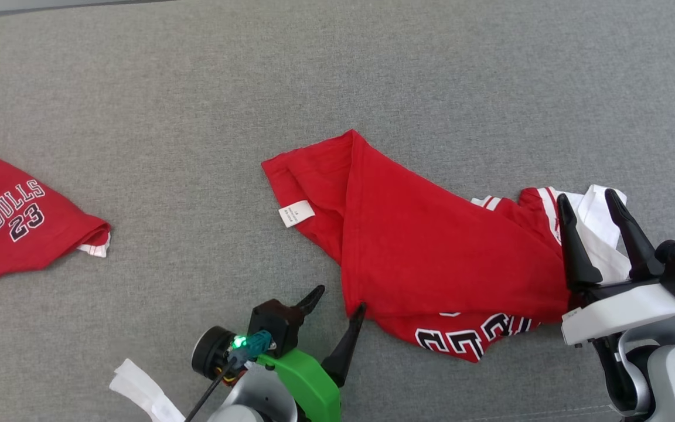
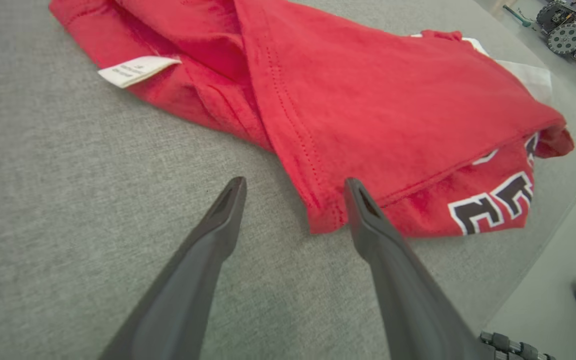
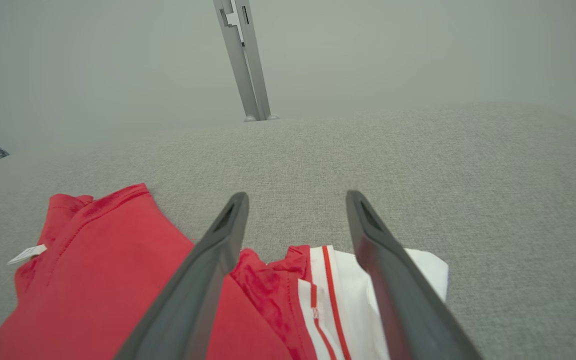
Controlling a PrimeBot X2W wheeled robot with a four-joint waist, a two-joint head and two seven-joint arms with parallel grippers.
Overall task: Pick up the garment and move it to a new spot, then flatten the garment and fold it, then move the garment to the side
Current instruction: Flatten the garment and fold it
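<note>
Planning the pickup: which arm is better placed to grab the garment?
Probably left: the open left gripper straddles the garment at its near corner; the right gripper hovers open above the sleeve.

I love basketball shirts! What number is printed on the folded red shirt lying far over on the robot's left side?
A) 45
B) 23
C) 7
B: the folded red Bulls shirt shows the word BULLS in white-edged letters with 23 printed right under it.
</note>
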